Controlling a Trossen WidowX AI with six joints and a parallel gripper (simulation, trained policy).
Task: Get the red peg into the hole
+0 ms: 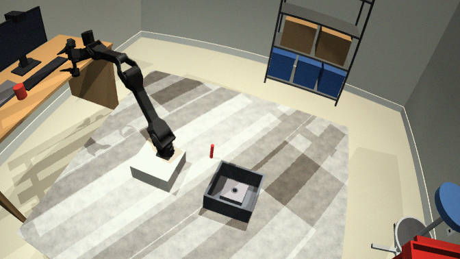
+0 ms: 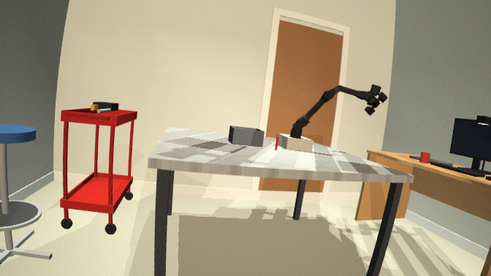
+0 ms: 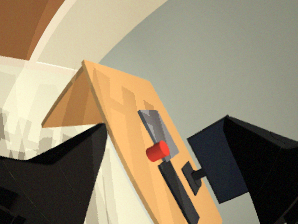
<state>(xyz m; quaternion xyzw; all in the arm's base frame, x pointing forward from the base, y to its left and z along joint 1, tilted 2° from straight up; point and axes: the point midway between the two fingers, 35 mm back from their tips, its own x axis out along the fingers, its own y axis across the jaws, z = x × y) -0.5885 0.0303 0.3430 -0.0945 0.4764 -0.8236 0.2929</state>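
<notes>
The red peg (image 1: pixel 211 151) (image 2: pixel 276 143) stands upright on the table (image 1: pixel 164 219) (image 2: pixel 278 169), between the arm's base and the box. The open dark grey box (image 1: pixel 226 209) (image 2: pixel 246 136) stands beside it. The light plate (image 1: pixel 240 196) lies at the bottom of the box, with a dark round hole (image 1: pixel 235 190) that holds no peg. My gripper (image 1: pixel 60 62) (image 2: pixel 377 104) (image 3: pixel 166 126) is open and empty, raised high and far from the peg, pointing away from the box. Neither peg nor box shows in the wrist view.
The arm rises from a white base block (image 1: pixel 150 176) (image 2: pixel 299 144). Beyond the gripper is a wooden desk (image 1: pixel 92 80) (image 2: pixel 387 155) (image 3: pixel 122 102) with a monitor (image 1: pixel 24 38) (image 2: pixel 465 140) (image 3: pixel 215 165), a keyboard and a red cup (image 1: pixel 20 91) (image 2: pixel 424 157) (image 3: pixel 158 151).
</notes>
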